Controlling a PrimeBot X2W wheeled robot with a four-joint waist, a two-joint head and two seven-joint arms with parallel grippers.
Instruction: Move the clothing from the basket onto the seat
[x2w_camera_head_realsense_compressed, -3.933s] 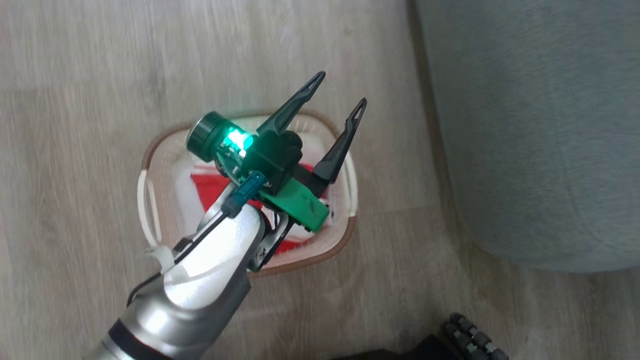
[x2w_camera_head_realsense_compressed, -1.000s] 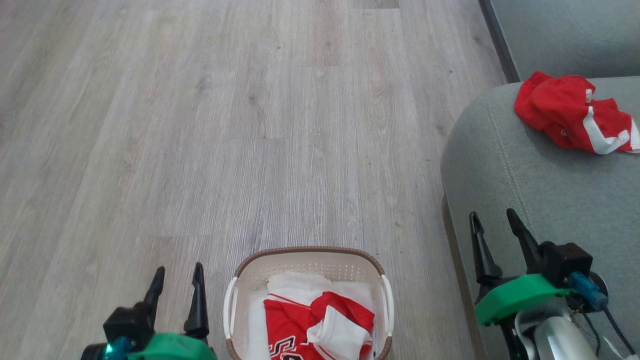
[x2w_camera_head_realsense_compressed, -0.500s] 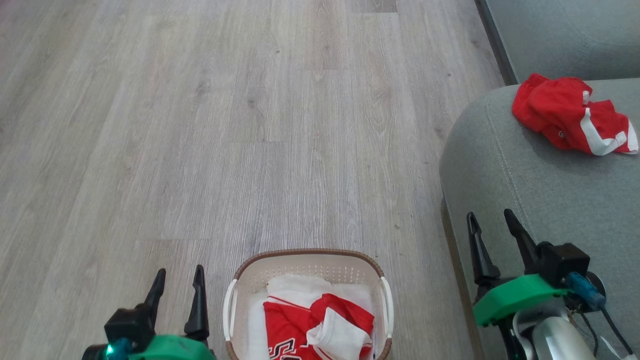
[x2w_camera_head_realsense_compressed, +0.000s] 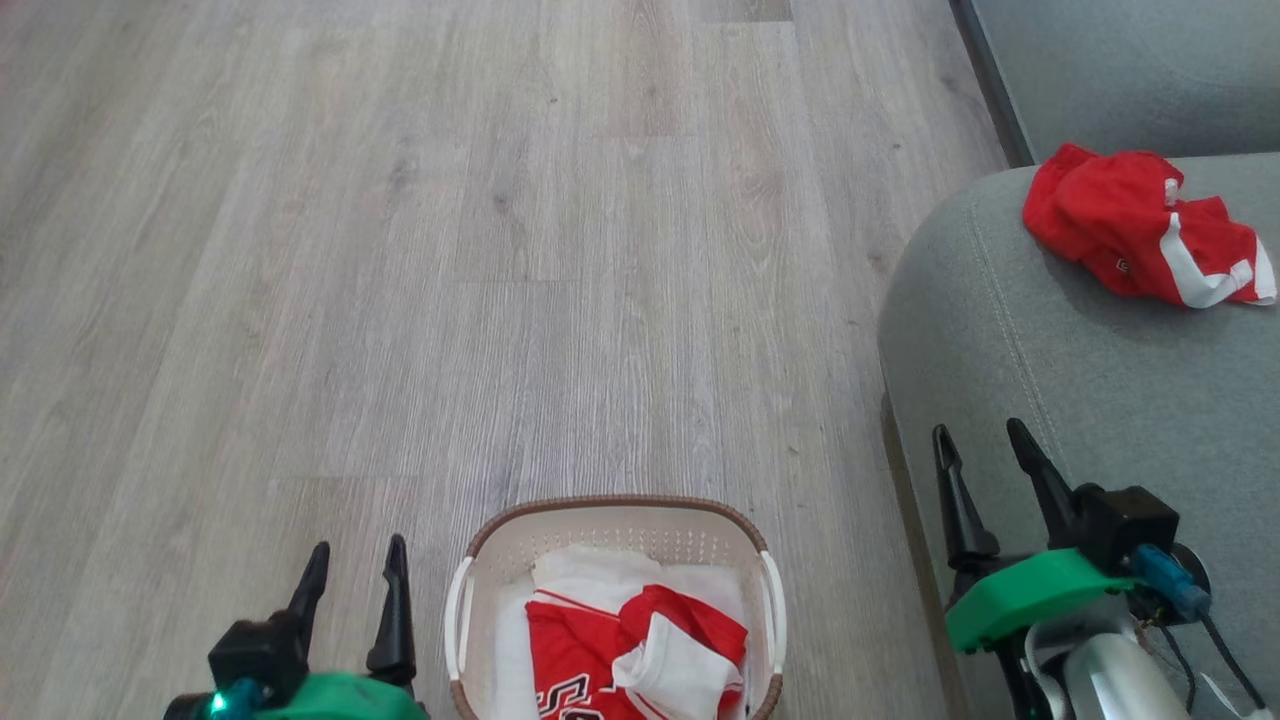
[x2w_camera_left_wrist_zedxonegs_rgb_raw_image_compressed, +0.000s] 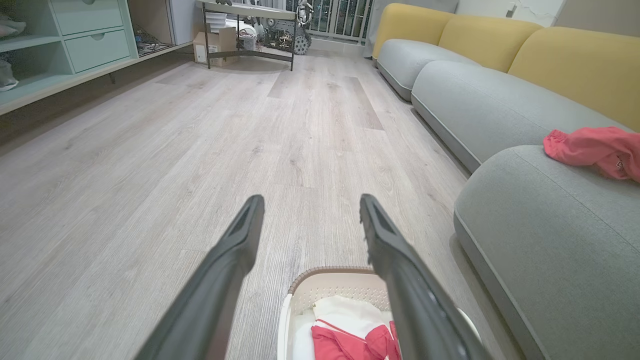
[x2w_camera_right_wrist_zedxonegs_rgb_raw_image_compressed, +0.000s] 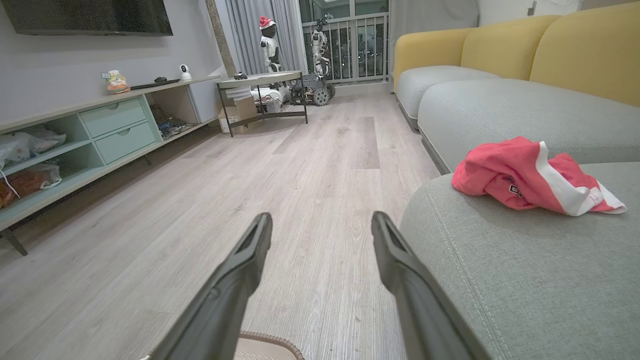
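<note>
The cream basket (x2w_camera_head_realsense_compressed: 610, 520) with a brown rim sits on the floor at the bottom middle of the head view. In it lies red clothing (x2w_camera_head_realsense_compressed: 610, 650) with white trim on a white sheet; the left wrist view shows the basket (x2w_camera_left_wrist_zedxonegs_rgb_raw_image_compressed: 325, 285) and the garment (x2w_camera_left_wrist_zedxonegs_rgb_raw_image_compressed: 350, 340) too. Another red garment (x2w_camera_head_realsense_compressed: 1140, 235) lies on the grey-green seat (x2w_camera_head_realsense_compressed: 1060, 400) at the right, seen as well in the right wrist view (x2w_camera_right_wrist_zedxonegs_rgb_raw_image_compressed: 525, 175). My left gripper (x2w_camera_head_realsense_compressed: 355, 560) is open left of the basket. Over the seat's front edge my right gripper (x2w_camera_head_realsense_compressed: 980, 445) is open. Both hold nothing.
Pale wood floor (x2w_camera_head_realsense_compressed: 500, 250) stretches ahead. A second grey cushion (x2w_camera_head_realsense_compressed: 1130, 70) lies beyond the seat, with yellow backrests (x2w_camera_right_wrist_zedxonegs_rgb_raw_image_compressed: 575, 55). A low shelf unit (x2w_camera_right_wrist_zedxonegs_rgb_raw_image_compressed: 75, 145) lines the left wall and a small table (x2w_camera_right_wrist_zedxonegs_rgb_raw_image_compressed: 260, 95) stands far off.
Earlier the head camera looked straight down on the basket with the left gripper above it. Now the view has lifted, both grippers rest low and open. In the last second nothing has moved.
</note>
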